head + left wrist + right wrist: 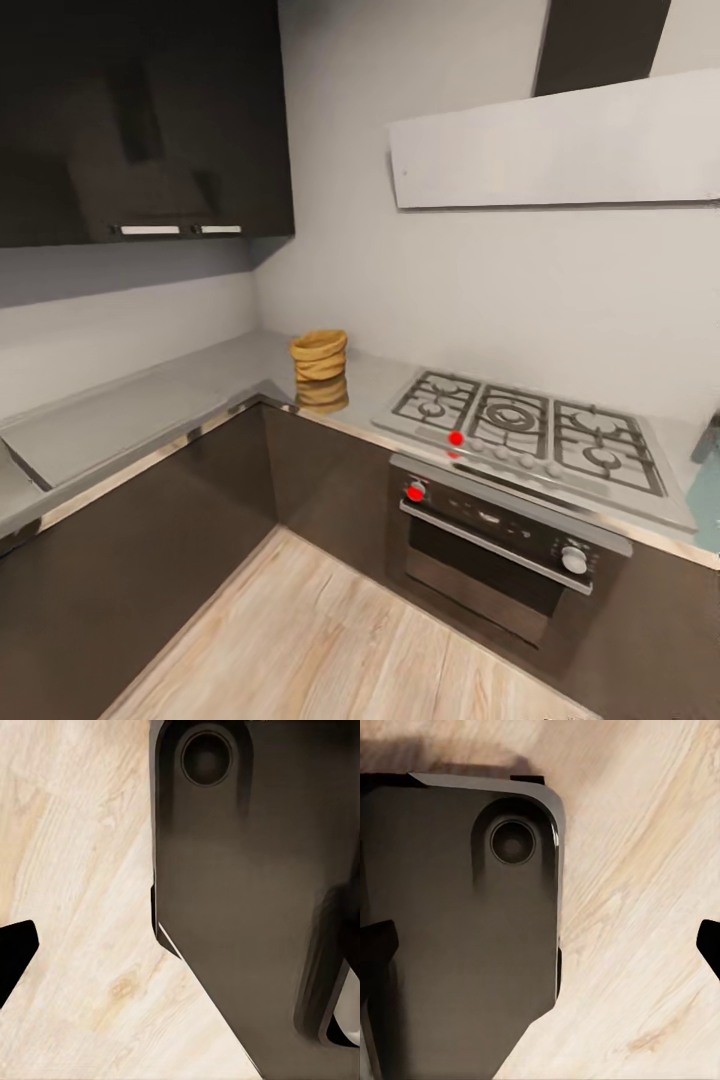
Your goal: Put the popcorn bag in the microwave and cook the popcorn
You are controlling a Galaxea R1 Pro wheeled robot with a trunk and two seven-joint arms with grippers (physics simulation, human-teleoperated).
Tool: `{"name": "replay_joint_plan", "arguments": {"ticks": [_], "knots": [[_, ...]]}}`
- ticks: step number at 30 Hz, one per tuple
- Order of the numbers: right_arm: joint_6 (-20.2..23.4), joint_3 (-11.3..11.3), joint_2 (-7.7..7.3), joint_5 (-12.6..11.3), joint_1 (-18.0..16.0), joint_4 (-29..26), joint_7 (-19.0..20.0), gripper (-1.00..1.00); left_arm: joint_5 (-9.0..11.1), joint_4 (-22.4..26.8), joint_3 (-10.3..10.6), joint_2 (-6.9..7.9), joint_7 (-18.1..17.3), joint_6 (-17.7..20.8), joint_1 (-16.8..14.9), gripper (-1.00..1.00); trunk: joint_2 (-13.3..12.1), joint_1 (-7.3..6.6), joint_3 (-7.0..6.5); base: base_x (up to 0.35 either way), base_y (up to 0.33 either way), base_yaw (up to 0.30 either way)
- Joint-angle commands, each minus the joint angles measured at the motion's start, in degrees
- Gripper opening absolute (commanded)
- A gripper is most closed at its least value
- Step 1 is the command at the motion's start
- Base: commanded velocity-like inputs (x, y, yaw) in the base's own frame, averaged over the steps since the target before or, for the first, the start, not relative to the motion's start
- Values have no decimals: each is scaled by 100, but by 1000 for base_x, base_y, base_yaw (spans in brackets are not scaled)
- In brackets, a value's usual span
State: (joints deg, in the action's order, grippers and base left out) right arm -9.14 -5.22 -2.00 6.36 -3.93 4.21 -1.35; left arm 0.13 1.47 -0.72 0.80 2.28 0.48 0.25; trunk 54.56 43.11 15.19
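The popcorn bag (319,354), a squat tan-orange sack with a rolled rim, stands upright on the pale grey countertop (150,410) in the corner, left of the gas hob, and is mirrored in the glossy surface. Its inside is hidden from this angle. In the right wrist view my right gripper (544,945) hangs open over the wooden floor and my own dark base, one dark fingertip (379,945) at each side. My left gripper (180,945) is open too, with one dark fingertip (15,952) far out at the frame's edge and nothing held. A pale blue-green surface (706,500) is cut off at the far right.
A steel gas hob (525,420) sits over a built-in oven (500,545) with red-lit knobs. The white extractor hood (560,145) hangs above, with dark wall cabinets (140,120) at the left. Dark cabinet fronts (150,560) line the corner, and wooden floor (320,650) lies between me and the counter.
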Motion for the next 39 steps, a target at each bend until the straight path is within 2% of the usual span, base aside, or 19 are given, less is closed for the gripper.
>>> {"name": "replay_joint_plan", "arguments": {"ticks": [1,13,39], "knots": [[-44,-49,-2,59,-11,28,-14,100,2,11,-5,0,9,5,2,100,4,2,6,161,277,-278],[-44,-49,-2,60,-11,28,-14,100,2,11,-5,0,9,9,5,100,4,2,6,144,251,-264],[-44,-56,-6,67,-11,28,-14,100,2,11,0,0,9,6,4,100,4,2,6,36,255,-5]]}}
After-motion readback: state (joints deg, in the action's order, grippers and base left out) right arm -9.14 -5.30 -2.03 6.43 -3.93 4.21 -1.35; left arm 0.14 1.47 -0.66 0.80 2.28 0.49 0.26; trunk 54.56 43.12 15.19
